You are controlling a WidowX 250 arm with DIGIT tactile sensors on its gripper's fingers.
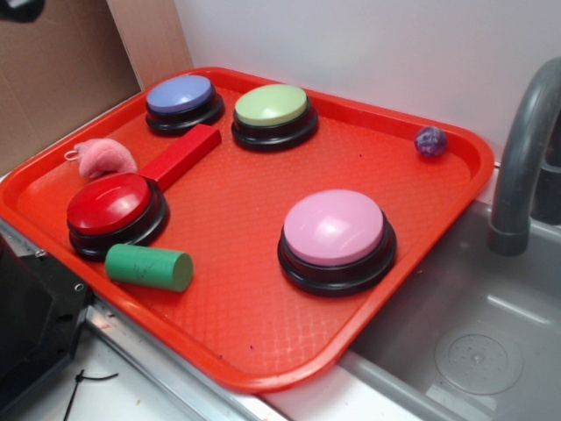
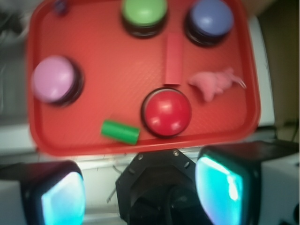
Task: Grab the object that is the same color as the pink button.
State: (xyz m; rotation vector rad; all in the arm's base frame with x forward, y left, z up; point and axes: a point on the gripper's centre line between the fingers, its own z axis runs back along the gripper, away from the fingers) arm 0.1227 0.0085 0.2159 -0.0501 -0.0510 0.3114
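A small fuzzy pink plush object (image 1: 106,158) with a tiny metal ring lies at the tray's left side, just behind the red-topped button (image 1: 116,210); from the wrist it shows as the pink object (image 2: 213,83) right of centre. The pink button (image 1: 336,237), a large pale pink dome on a black base, sits near the tray's front right, seen as the pink button (image 2: 56,79) in the wrist view. My gripper (image 2: 140,192) hangs high above the tray's near edge, open, nothing between its teal pads (image 2: 220,187). The exterior view does not show the gripper's fingers.
On the red tray (image 1: 263,351) also stand a blue button (image 1: 182,101) and a green button (image 1: 273,114). A red rectangular block (image 1: 182,156), a green cylinder (image 1: 149,267) and a small purple ball (image 1: 430,141) lie there too. A grey sink (image 1: 473,351) and faucet (image 1: 521,167) are at right.
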